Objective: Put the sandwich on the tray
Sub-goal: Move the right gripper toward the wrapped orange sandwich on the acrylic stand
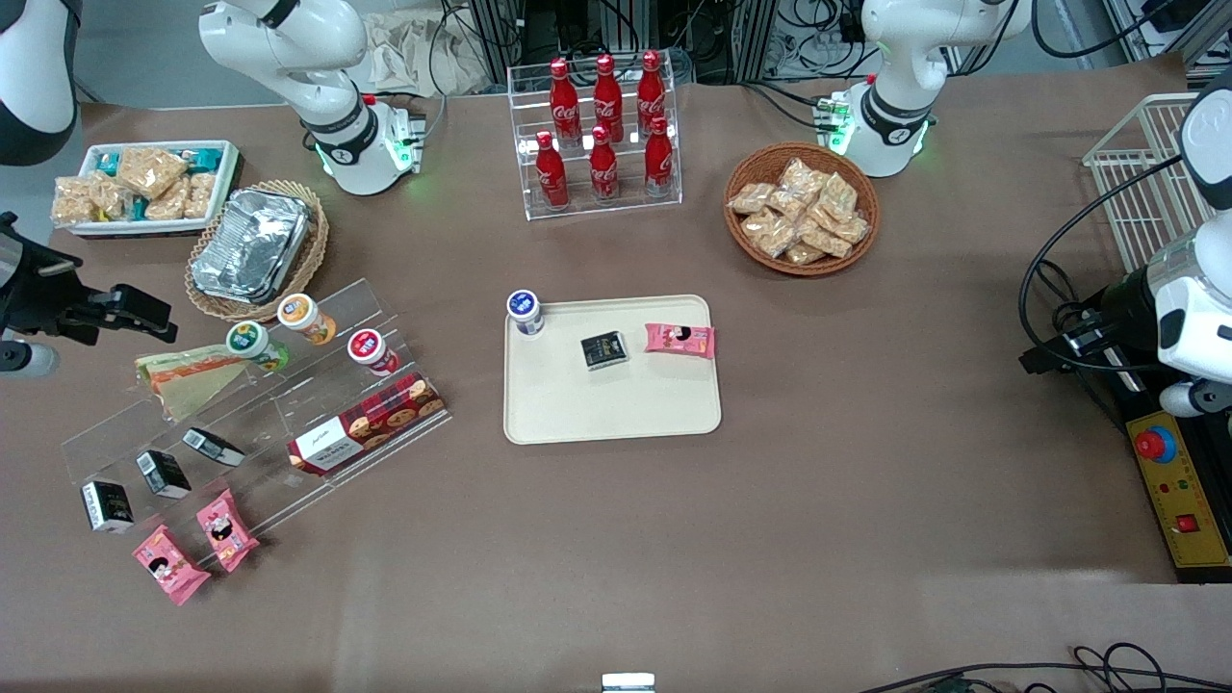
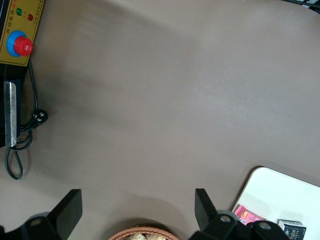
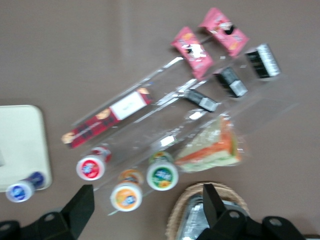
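Observation:
The sandwich (image 1: 188, 375) is a wrapped triangular wedge with orange and green filling. It lies on the top step of a clear acrylic stand (image 1: 260, 423), beside a green-lidded cup (image 1: 252, 343). It also shows in the right wrist view (image 3: 212, 147). The cream tray (image 1: 616, 409) lies flat at the table's middle and carries a blue-lidded cup (image 1: 525, 310), a black packet (image 1: 603, 349) and a pink packet (image 1: 680, 339). My right gripper (image 1: 144, 316) hangs open and empty high above the stand's end; in its wrist view (image 3: 145, 200) the cups and the foil basket lie below it.
A wicker basket of foil containers (image 1: 255, 245) and a white tray of snack bags (image 1: 144, 185) stand near the working arm's base. The stand also holds orange-lidded (image 1: 303, 316) and red-lidded (image 1: 371, 348) cups, a biscuit box (image 1: 366, 433), black packets and pink packets. A cola rack (image 1: 602, 135) and a round snack basket (image 1: 801, 207) stand farther back.

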